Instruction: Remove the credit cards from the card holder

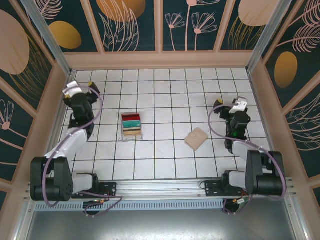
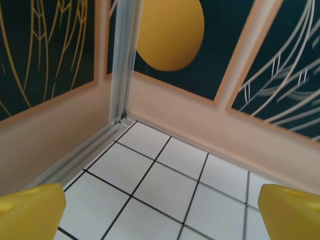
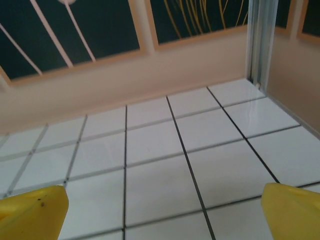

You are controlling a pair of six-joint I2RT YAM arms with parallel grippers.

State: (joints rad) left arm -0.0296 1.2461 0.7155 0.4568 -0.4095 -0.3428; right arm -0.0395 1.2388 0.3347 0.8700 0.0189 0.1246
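Observation:
The card holder [image 1: 196, 138] lies flat and folded on the white tiled table, right of centre, its tan face up. Red [image 1: 131, 116], teal-green [image 1: 131, 123] and tan-orange [image 1: 132, 131] credit cards sit in a row inside a clear plastic tray left of centre. My left gripper [image 1: 71, 90] is raised near the far left corner, well away from the tray. My right gripper [image 1: 240, 103] hovers to the right of the holder, apart from it. In both wrist views the yellow fingertips [image 2: 30, 210] [image 3: 32, 210] stand wide apart, with bare tiles between them, so both grippers [image 2: 160, 212] [image 3: 160, 212] are open.
Peach walls with dark floral panels close in the table on three sides. An aluminium post [image 2: 122, 65] stands in the far left corner and another [image 3: 260, 40] in the far right. Both arm bases sit on the rail [image 1: 160, 187] at the near edge.

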